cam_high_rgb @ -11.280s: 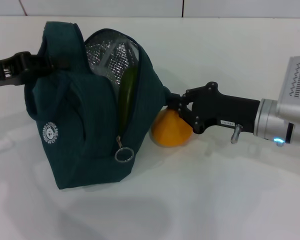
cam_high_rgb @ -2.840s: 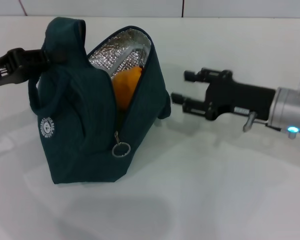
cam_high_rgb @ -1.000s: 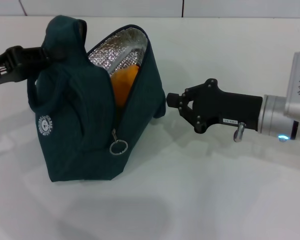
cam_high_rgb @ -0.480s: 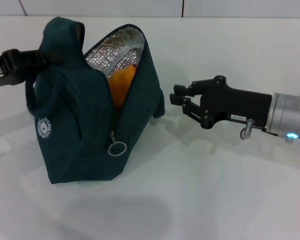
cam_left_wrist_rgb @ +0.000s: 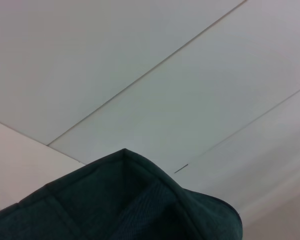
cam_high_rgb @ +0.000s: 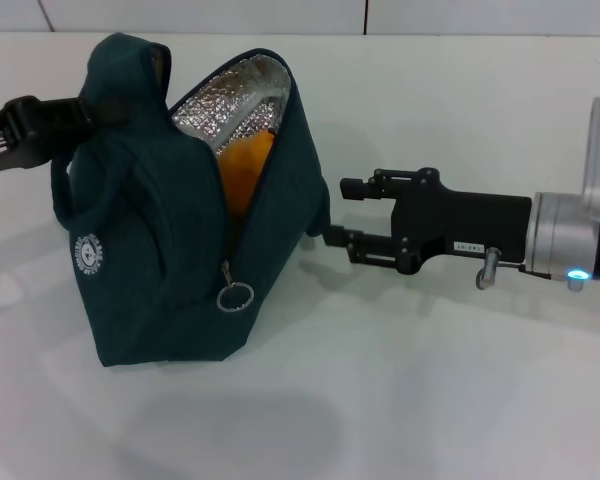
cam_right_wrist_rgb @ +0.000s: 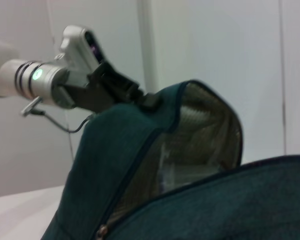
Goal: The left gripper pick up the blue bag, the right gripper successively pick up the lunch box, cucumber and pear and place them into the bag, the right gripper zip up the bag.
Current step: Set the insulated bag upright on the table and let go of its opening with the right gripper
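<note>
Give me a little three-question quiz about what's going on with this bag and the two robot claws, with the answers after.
1. True or false: the blue bag is zipped shut.
2. Which claw holds the bag up by its top?
A. the left gripper
B. the right gripper
C. neither
3. Fill in: the orange thing showing in the bag's mouth is the ____.

Key
1. False. The mouth gapes, the silver lining shows, and the zipper ring hangs low on the front.
2. A. It grips the bag's top from the left; the right gripper sits open beside the bag's right end.
3. pear.
</note>
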Tool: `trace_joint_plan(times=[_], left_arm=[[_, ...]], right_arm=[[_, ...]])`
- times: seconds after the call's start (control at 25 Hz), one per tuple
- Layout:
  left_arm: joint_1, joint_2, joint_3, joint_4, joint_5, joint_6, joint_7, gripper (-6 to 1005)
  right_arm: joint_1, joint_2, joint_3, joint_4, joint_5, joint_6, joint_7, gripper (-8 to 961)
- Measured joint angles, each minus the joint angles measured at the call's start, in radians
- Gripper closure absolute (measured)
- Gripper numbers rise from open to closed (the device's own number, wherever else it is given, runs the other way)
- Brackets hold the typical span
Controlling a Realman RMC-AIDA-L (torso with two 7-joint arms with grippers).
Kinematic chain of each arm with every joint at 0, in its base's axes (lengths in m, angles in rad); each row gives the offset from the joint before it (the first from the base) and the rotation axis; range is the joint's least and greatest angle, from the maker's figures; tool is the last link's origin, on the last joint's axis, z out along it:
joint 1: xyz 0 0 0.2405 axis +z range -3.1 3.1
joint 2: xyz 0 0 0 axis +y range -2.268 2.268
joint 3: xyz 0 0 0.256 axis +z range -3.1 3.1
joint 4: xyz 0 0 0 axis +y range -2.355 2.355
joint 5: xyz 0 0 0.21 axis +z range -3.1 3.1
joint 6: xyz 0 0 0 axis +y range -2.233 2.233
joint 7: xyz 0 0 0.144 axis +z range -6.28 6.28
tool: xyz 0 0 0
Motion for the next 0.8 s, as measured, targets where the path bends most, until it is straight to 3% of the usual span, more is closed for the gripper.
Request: trace_joint_plan(times=[0.24,0.8], left_arm=[[-0.005,-0.001,0.0,-0.004,0.0,-0.001,0.001,953],[-0.009,-0.001,0.0,-0.006,0.0,-0.005,0.003,953]], right_arm=[[0.002,0.002,0.0,-0.001,-0.011,0.012,-0.002,311],[0.043,0.009,-0.008,0.005,-0.016,0.06,-0.034,315]])
